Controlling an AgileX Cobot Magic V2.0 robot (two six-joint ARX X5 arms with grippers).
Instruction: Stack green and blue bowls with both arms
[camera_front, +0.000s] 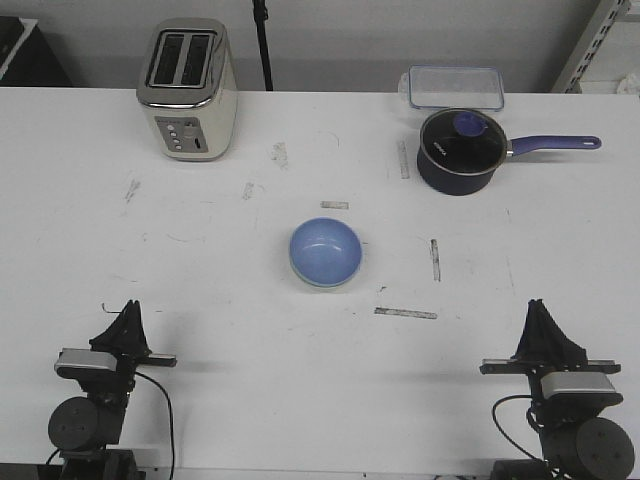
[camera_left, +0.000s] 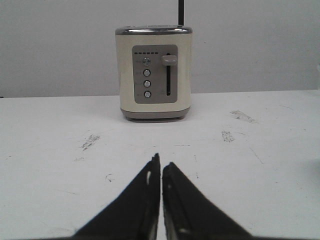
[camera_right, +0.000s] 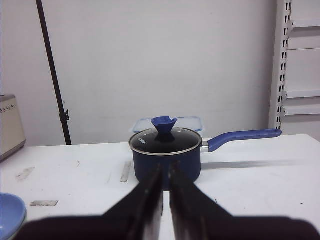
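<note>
The blue bowl (camera_front: 325, 250) sits nested inside the green bowl (camera_front: 310, 281) at the table's centre; only a thin pale green edge shows under the blue rim. In the right wrist view the blue bowl (camera_right: 7, 212) is cut off at the frame's edge. My left gripper (camera_front: 128, 306) rests near the front left edge, its jaws shut and empty (camera_left: 161, 161), aimed at the toaster. Near the front right edge my right gripper (camera_front: 537, 303) is likewise shut with nothing held (camera_right: 166, 169), facing the saucepan. Both grippers are well away from the bowls.
A cream toaster (camera_front: 187, 88) (camera_left: 155, 75) stands at the back left. At the back right are a dark navy saucepan (camera_front: 460, 150) (camera_right: 166, 155) with a glass lid and purple handle, and behind it a clear plastic container (camera_front: 455, 87). Tape strips (camera_front: 405, 313) mark the table.
</note>
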